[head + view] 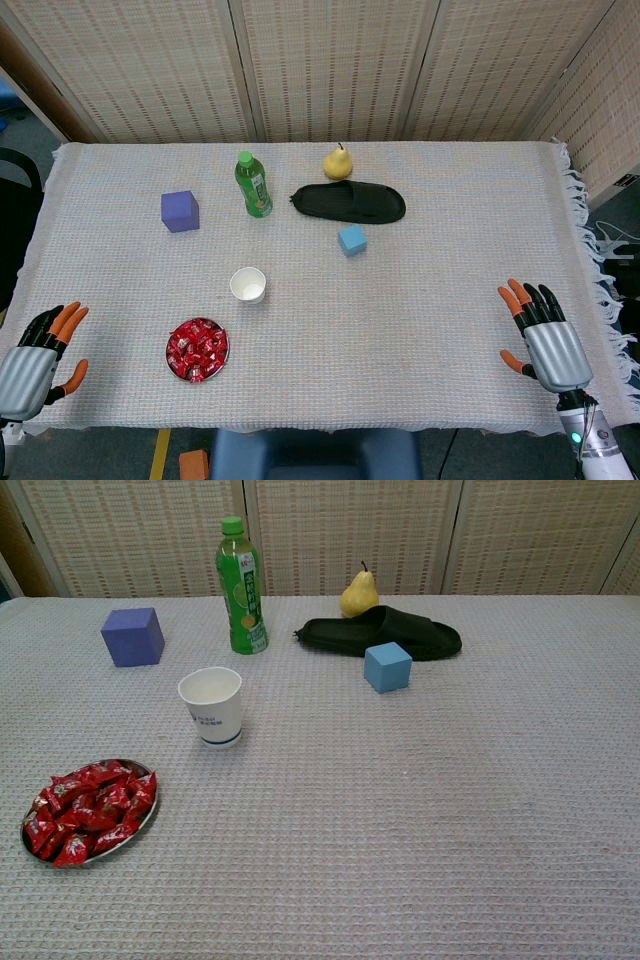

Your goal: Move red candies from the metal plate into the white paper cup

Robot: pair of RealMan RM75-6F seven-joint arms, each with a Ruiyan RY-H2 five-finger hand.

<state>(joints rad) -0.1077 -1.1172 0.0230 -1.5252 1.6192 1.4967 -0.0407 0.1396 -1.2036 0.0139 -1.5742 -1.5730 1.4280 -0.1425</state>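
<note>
Plainly, nothing has been picked up yet: the red candies [90,810] lie heaped on the metal plate [146,824], and the white paper cup [212,706] stands upright just beyond the plate, a little toward the right-hand side, mouth open and apparently holding nothing.

Both hands sit at the near edge of the table, well apart from the plate. The left hand [38,362] rests to the left of the plate, fingers spread and holding nothing. The right hand [540,335] is far off on the other side of the plate, fingers likewise apart and unladen.

By my judgement the task is at its opening step. The left hand is the nearer one, so the next move calls for it to reach over the plate and pinch a single wrapped candy from the heap.
</note>
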